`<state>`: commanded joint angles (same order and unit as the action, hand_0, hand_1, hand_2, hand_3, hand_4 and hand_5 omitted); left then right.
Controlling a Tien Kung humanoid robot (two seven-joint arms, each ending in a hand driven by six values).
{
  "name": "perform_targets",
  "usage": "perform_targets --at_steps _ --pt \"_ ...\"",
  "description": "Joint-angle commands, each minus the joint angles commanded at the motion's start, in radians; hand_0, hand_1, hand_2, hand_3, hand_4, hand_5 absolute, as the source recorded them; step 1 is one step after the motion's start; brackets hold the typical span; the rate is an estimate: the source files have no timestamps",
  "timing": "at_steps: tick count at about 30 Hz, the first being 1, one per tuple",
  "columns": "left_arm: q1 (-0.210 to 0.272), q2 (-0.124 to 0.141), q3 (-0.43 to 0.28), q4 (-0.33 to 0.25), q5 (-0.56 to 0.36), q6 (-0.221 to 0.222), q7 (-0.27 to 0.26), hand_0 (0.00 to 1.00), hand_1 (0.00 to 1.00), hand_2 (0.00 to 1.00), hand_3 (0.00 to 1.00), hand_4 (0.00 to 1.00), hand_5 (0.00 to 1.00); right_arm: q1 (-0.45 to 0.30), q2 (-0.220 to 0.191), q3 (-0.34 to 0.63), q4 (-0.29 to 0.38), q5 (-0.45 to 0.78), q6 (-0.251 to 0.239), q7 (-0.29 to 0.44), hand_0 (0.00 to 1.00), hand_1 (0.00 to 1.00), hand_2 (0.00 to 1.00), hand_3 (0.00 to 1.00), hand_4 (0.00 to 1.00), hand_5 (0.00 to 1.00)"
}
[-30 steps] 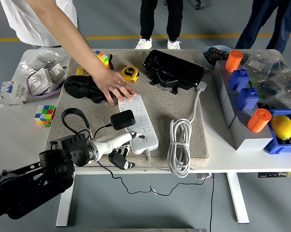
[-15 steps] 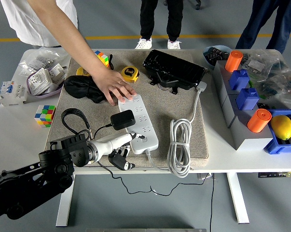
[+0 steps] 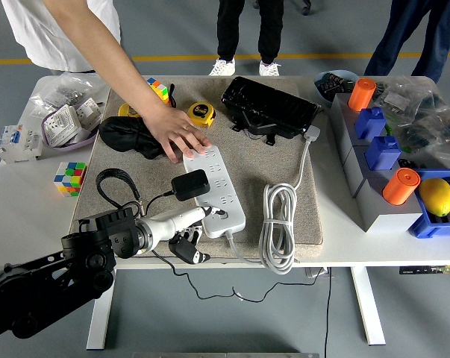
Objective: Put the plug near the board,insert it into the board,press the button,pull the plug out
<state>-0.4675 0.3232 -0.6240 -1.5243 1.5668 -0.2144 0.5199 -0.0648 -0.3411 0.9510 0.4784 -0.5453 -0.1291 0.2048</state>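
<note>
The left hand (image 3: 187,227) reaches in from the lower left with one pale finger (image 3: 197,215) stretched out onto the near end of the white power strip (image 3: 216,192), its tip at or just beside the strip's button (image 3: 222,213) — the other fingers are curled under below the edge of the mat (image 3: 284,160), holding nothing. The black plug (image 3: 190,184) sits on the strip's left side, apparently seated in a socket, its cable (image 3: 124,192) looping away to the left. A person's hand (image 3: 181,139) lies flat on the strip's far end, steadying it. By the look of it, the step in hand is pressing the button, with insertion already done. Next, the finger has to push straight down on the button without sliding the strip; then the hand must open, shift to the plug and grip it — pulling upward while the strip is held.
</note>
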Motion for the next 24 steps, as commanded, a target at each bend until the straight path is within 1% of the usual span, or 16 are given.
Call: perform_targets --at_steps 8,14,15,19,21,22,24 --pt "-0.002 0.001 -0.006 -0.008 0.0 0.002 -0.003 0.056 0.117 0.186 0.903 0.779 0.002 0.0 0.001 0.003 0.0 0.0 0.0 0.0 0.613 0.607 0.566 0.535 0.665 0.17" --pt "0.0 0.006 -0.033 -0.026 -0.002 0.009 -0.017 0.057 0.118 0.187 0.897 0.774 0.002 -0.002 0.0 0.003 0.001 0.0 0.001 0.0 0.613 0.607 0.566 0.536 0.666 0.17" --pt "0.0 0.006 -0.037 -0.028 -0.003 0.011 -0.019 0.057 0.119 0.189 0.897 0.76 0.002 -0.002 0.001 0.003 0.001 -0.001 0.001 0.0 0.613 0.607 0.566 0.536 0.666 0.17" --pt "0.001 0.008 -0.051 -0.03 0.0 0.022 -0.034 0.057 0.119 0.189 0.897 0.76 0.002 -0.003 0.001 0.004 0.001 -0.001 0.001 0.0 0.615 0.607 0.567 0.535 0.664 0.17" --pt "0.004 0.008 -0.057 -0.026 0.0 0.038 -0.056 0.057 0.119 0.189 0.897 0.76 0.002 -0.003 0.001 0.004 0.001 -0.001 0.001 0.0 0.615 0.607 0.567 0.535 0.664 0.17" --pt "0.005 0.008 -0.059 -0.023 0.002 0.047 -0.069 0.06 0.119 0.201 0.889 0.589 0.002 -0.004 0.002 0.004 0.0 -0.001 0.001 0.0 0.612 0.608 0.566 0.536 0.666 0.168" --pt "0.008 0.007 -0.065 -0.014 -0.006 0.073 -0.102 0.06 0.119 0.201 0.889 0.589 0.002 -0.003 0.002 0.004 0.0 -0.001 0.001 0.0 0.612 0.608 0.566 0.536 0.666 0.168"
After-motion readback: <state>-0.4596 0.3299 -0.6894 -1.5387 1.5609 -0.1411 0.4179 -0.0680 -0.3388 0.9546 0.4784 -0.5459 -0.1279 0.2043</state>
